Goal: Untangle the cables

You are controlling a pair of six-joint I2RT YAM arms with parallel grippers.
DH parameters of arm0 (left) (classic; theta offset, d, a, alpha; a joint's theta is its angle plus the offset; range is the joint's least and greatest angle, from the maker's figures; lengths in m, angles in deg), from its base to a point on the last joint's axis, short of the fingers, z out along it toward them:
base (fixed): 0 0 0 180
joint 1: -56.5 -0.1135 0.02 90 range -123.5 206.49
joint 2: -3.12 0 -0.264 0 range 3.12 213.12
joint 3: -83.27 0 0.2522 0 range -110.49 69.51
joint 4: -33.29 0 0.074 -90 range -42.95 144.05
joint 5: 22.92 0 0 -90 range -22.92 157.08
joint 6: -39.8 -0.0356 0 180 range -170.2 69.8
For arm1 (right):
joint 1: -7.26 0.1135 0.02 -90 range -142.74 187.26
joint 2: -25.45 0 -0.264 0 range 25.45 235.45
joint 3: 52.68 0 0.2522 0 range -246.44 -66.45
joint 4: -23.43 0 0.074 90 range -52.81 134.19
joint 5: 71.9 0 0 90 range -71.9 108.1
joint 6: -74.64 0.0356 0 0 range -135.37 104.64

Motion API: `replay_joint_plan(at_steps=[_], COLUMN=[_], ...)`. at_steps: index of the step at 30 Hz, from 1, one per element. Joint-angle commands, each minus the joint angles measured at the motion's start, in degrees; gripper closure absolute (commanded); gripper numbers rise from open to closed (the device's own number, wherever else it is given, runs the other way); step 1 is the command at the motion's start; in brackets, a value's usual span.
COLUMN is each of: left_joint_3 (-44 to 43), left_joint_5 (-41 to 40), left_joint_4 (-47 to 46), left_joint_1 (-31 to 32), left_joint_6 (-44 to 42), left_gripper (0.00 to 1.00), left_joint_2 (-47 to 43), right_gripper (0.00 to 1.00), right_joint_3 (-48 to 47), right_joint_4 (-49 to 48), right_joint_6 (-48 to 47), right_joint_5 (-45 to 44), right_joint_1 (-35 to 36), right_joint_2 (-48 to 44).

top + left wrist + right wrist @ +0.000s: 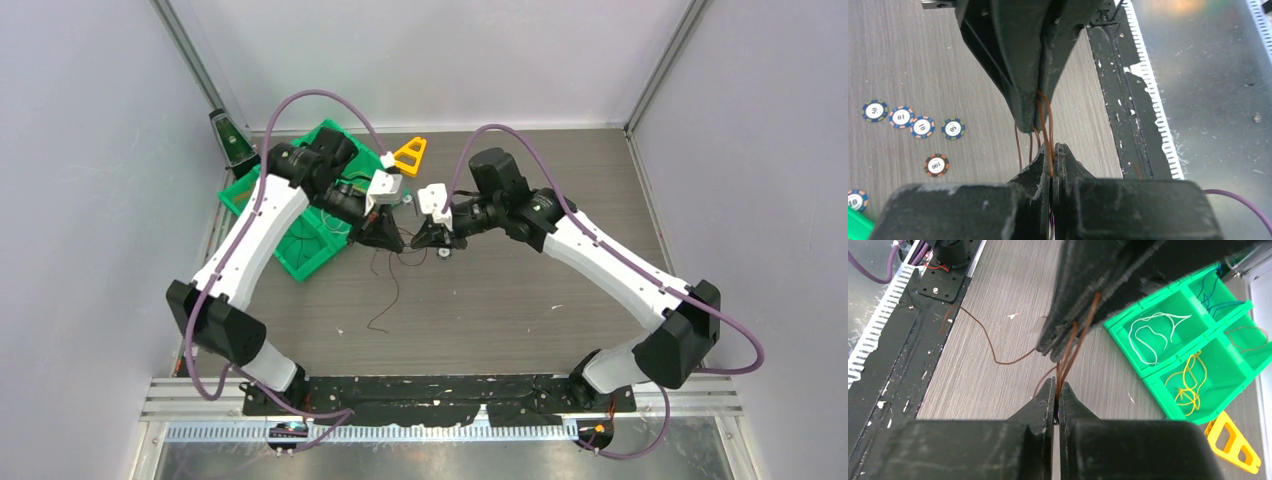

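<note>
The left gripper [1053, 152] and the right gripper [1057, 386] meet tip to tip above the grey wood-grain table [520, 300]. Both are clenched on the same hair-thin dark brown flexible cables [1068, 362]. One loose strand hangs above the table toward the near edge.

Mid-way across the grey wood-grain table [520, 300], the black left gripper [392, 243] and black right gripper [421, 243] stand tip to tip, thin brown cables [1068, 355] strung between, one strand trailing toward the near edge. Green plastic compartment tray [240, 187] lies left, yellow plastic triangle [410, 156] behind them.
</note>
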Motion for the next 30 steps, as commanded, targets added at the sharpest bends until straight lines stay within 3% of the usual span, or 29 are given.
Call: replay_joint_plan(at_steps=[1,5,9,12,15,17,21,22,23,27,30], left_joint_3=[8.3,22.5,32.0,32.8,31.2,29.8,29.2,23.3,28.9,29.5,30.1], left_joint_5=[-2.9,-7.5,-10.3,-12.0,-12.7,-12.5,-12.0,-11.7,-11.6,-13.4,-15.5], left_joint_4=[-18.0,-44.3,-58.2,-59.1,-56.6,-53.8,-49.3,-49.3,-49.2,-50.6,-53.6], left_joint_1=[-1.5,-4.5,-4.5,-4.4,-4.4,-4.4,-4.4,-4.3,-4.1,-2.2,-0.4], left_joint_6=[15.1,31.8,35.7,36.4,36.0,34.1,28.2,27.8,27.5,28.9,30.9], left_gripper=[1.0,0.99,0.93,0.86,0.64,0.57,0.34,0.31,0.3,0.28,0.37], left_joint_2=[-9.7,-20.5,-26.4,-26.4,-25.5,-25.6,-27.7,-28.0,-28.0,-26.3,-24.9], right_gripper=[0.94,0.95,0.95,0.95,0.95,0.95,0.95,0.94,0.94,0.94,0.95], right_joint_3=[-3.8,-4.1,-3.3,-3.1,-3.4,-3.5,-4.0,-4.0,-4.0,-4.1,-3.9], right_joint_4=[1.5,0.1,-3.4,-5.4,-7.5,-7.5,-5.1,-5.1,-5.3,-8.9,-12.0], right_joint_6=[2.7,9.3,14.4,16.8,19.4,19.0,16.4,16.2,16.3,19.5,22.3], right_joint_5=[-2.3,-5.3,-5.1,-4.2,-3.2,-3.0,-3.3,-3.3,-3.2,-2.8,-1.9], right_joint_1=[0.1,0.0,-0.4,-0.4,-0.5,-0.6,-1.1,-1.2,-1.2,-1.2,-1.2], right_joint_2=[1.1,1.6,1.0,0.6,0.6,0.6,0.6,0.7,0.8,1.3,1.4])
